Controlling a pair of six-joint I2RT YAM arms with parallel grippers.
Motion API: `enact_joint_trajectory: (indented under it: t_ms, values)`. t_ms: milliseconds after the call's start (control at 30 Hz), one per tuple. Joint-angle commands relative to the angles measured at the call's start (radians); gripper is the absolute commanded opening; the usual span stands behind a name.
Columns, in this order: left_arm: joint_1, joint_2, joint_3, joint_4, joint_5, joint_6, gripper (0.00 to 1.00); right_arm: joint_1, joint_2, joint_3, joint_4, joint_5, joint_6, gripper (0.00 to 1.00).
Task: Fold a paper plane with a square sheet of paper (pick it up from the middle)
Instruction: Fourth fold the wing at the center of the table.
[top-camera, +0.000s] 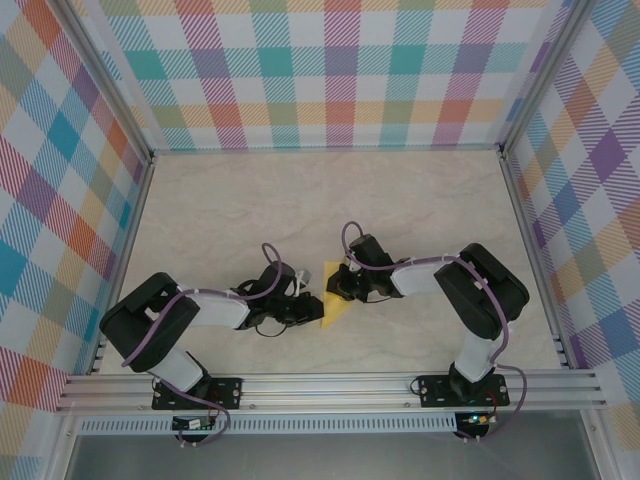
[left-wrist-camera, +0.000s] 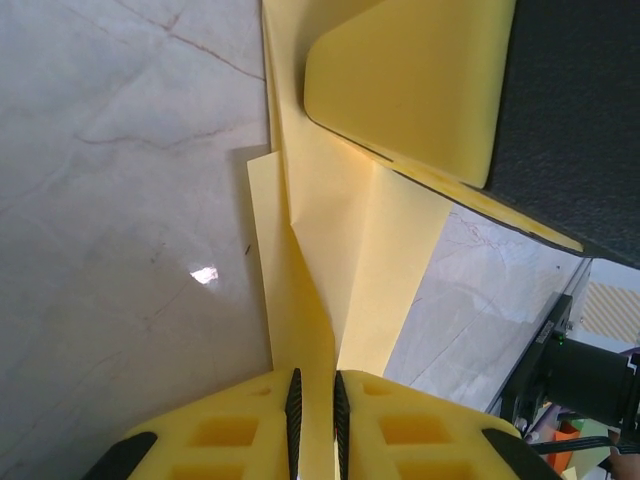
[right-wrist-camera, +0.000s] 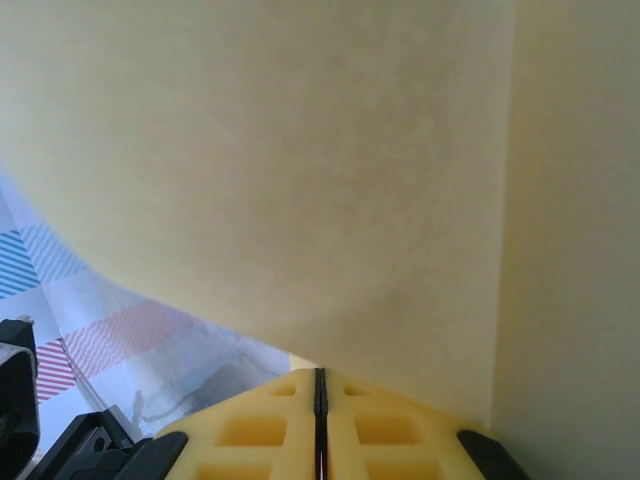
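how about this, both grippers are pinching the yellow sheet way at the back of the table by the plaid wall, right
Not at the back. The top external view shows the square sheet of paper toward the near side of the table, between the two arms. And only the right gripper pinches it: the left gripper is still part open around it.

- Square sheet of paper (top-camera: 333, 300): plain yellow.
- Table (top-camera: 250, 200): cream marble, faint brown veins.
- Walls (top-camera: 340, 70): multicolour plaid.
- Arms (top-camera: 470, 290): black and white.
- Cables (top-camera: 345, 230): purple.
- Left gripper (left-wrist-camera: 315, 390): yellow, black strips.
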Motion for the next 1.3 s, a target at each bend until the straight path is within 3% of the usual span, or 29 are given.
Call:
enact_joint_trajectory:
  t_ms: [0,533,767,1033,1267]
  values:
    - [0.002,0.024,-0.013,0.069,0.028,-0.011,0.18,-0.003,0.007,-0.035,-0.075,0.035,-0.026,0.1]
    - [0.002,0.072,-0.039,0.133,0.072,-0.003,0.06,-0.003,0.024,-0.061,-0.074,0.047,-0.021,0.09]
    - [0.002,0.089,-0.042,0.126,0.137,0.039,0.07,-0.002,0.035,-0.063,-0.098,0.061,-0.03,0.09]
    - [0.002,0.071,-0.025,0.095,0.154,0.048,0.1,-0.002,0.032,-0.055,-0.118,0.067,-0.037,0.09]
    - [0.002,0.037,-0.019,0.042,0.147,0.053,0.07,-0.002,0.036,-0.052,-0.129,0.071,-0.038,0.09]
